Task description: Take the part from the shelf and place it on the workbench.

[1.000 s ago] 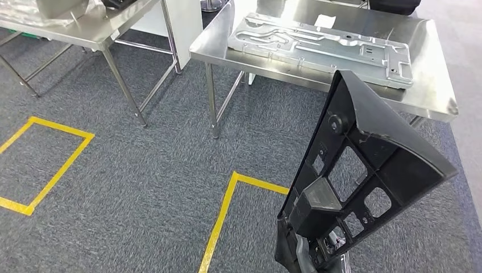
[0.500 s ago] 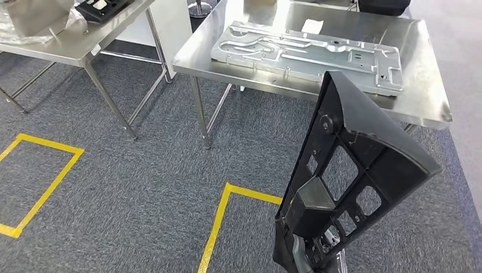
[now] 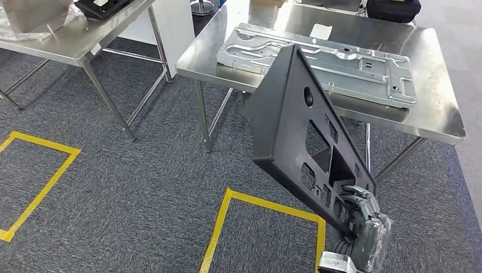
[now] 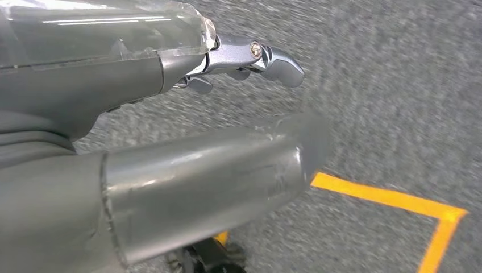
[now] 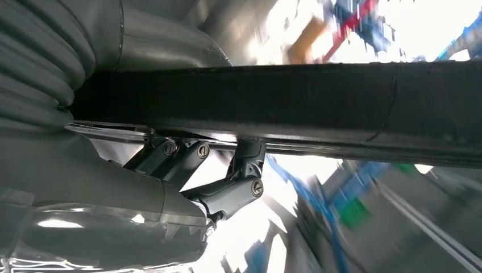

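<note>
Gripping the lower edge of the flat black plastic part with cut-out holes [image 3: 295,131], your right hand [image 3: 364,224] holds it tilted in the air in front of the steel desk [image 3: 437,114], while your left hand [image 4: 170,142] has fingers apart, holding nothing, above the grey carpet floor [image 3: 142,187].

Head view: bright, even overhead light, sharp. Glare on the steel workbench [image 3: 432,108], soft shadows under it. My left wrist view: carpet [image 4: 392,85] motion-blurred, thumb tip smeared. My right wrist view: background blown out white and streaked, black part [image 5: 284,102] dark but in focus.
</note>
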`<action>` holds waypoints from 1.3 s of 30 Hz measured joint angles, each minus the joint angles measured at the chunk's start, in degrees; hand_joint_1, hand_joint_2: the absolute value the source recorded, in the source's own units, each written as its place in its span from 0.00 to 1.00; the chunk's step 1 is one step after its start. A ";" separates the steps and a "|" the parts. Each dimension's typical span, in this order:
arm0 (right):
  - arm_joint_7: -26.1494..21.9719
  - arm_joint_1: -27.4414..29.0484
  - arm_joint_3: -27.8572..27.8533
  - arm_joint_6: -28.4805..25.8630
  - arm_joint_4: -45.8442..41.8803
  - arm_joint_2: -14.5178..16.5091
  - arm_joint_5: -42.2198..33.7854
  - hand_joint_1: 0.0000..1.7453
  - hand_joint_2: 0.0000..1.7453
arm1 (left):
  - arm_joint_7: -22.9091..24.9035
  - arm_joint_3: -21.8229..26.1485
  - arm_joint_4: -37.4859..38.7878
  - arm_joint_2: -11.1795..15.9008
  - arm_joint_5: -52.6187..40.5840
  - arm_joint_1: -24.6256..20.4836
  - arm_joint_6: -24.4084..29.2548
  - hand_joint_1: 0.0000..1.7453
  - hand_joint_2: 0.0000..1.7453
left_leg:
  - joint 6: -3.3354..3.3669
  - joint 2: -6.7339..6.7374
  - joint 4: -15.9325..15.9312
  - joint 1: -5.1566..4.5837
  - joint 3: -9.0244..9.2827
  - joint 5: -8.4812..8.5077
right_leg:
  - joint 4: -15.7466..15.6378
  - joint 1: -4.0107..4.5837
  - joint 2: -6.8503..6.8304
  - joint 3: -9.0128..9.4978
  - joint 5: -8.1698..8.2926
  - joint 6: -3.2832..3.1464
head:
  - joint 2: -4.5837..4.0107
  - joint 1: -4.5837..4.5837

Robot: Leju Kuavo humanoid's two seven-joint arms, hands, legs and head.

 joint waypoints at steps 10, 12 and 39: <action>-2.85 -7.49 -9.90 -0.18 -0.86 6.18 13.64 1.00 1.00 | -0.08 -0.59 0.54 0.32 -0.97 -0.97 -0.24 0.00 0.00 | -1.99 0.07 12.83 0.04 -5.28 -5.97 | -5.26 0.49 0.05 4.50 0.27 -3.22 | 0.01 -0.85; 0.11 -8.74 -10.01 -0.16 -0.52 6.27 18.19 1.00 1.00 | -0.09 -0.82 0.68 0.49 -1.16 -0.90 -0.30 0.00 0.00 | -2.01 0.07 14.44 0.03 -8.03 -5.46 | -5.21 0.69 0.21 5.41 -0.61 -3.23 | 0.01 -0.93; 17.64 -15.58 0.60 -0.01 7.11 0.19 27.15 1.00 1.00 | -0.07 -2.92 1.39 1.16 -1.84 -1.64 -0.99 0.00 0.00 | -2.03 -0.19 8.10 -0.31 -2.01 -2.13 | -6.46 0.66 0.22 2.89 3.14 -3.72 | 0.01 -0.98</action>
